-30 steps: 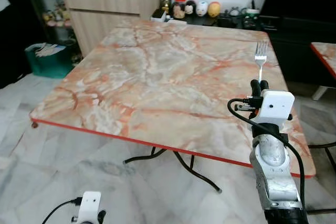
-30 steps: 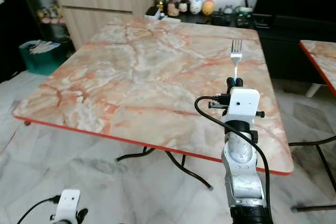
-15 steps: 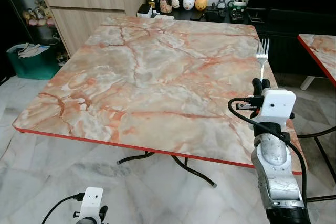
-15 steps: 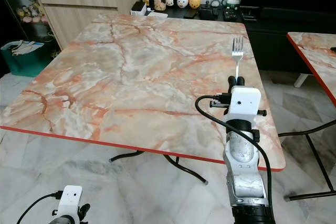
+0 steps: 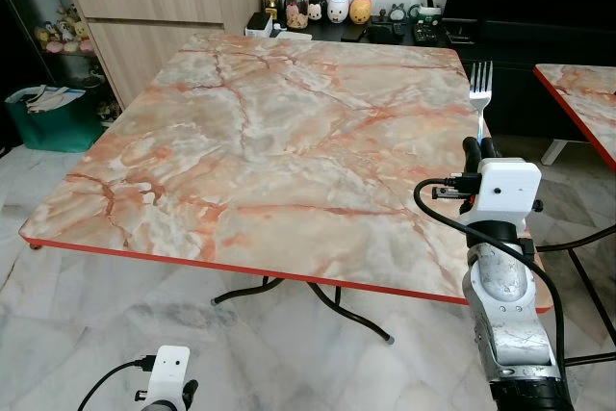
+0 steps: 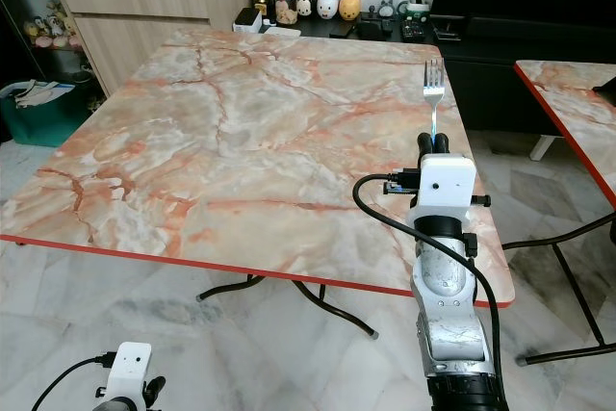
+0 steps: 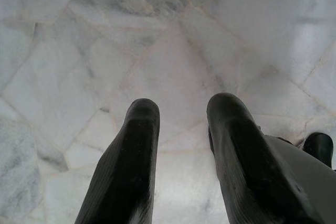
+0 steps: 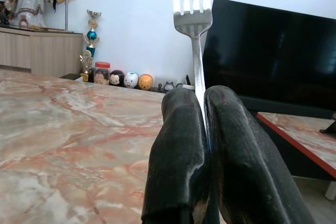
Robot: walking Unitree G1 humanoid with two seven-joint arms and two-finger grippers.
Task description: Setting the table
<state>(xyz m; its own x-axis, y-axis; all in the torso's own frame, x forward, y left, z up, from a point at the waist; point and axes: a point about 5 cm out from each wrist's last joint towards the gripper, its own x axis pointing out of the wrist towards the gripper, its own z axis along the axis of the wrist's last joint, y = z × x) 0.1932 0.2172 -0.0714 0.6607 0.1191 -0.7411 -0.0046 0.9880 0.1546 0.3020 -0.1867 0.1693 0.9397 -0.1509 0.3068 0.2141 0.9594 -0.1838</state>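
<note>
Cabinet (image 5: 164, 7): a light wood unit is seen against the far wall, left of the low shelf.
Figurines (image 5: 335, 9): small round figures are lined up on a dark low shelf by the white wall.
Jar (image 5: 295, 5): a red-lidded jar is placed just beside the figurines.
Television (image 8: 273, 51): a large dark screen is set at the right.
Bin (image 5: 48, 117): a teal container is stood on the floor (image 7: 173, 61), which is tiled in pale marble.

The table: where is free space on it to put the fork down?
The marble table is bare from its red front edge to the far side. The right hand holds the fork upright over the right edge. Crowding lies beyond: figurines behind the table.
</note>
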